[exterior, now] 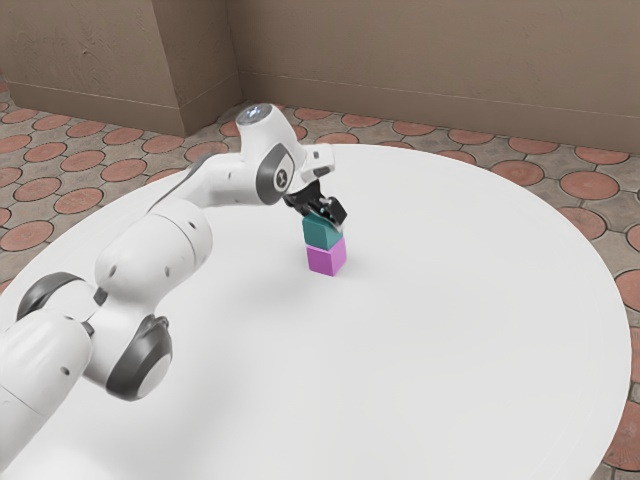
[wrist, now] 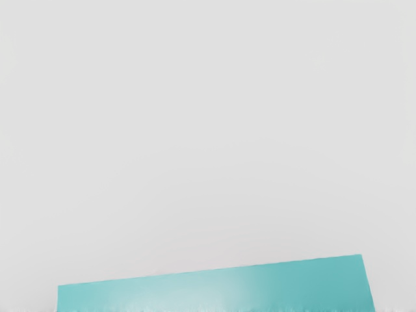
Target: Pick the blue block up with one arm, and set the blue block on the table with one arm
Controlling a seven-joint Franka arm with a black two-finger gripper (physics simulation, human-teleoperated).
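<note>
Pick-up seems the step; whether the smooth teal cube [exterior: 321, 233] is clamped by the black hand [exterior: 334, 217] cannot be told; a twelve-o'clock lift is needed.

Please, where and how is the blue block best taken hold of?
I would grip two opposite sides of the blue block, coming from above: it is box-shaped, the sides in view look flat and free, and the pink block is under it.
</note>
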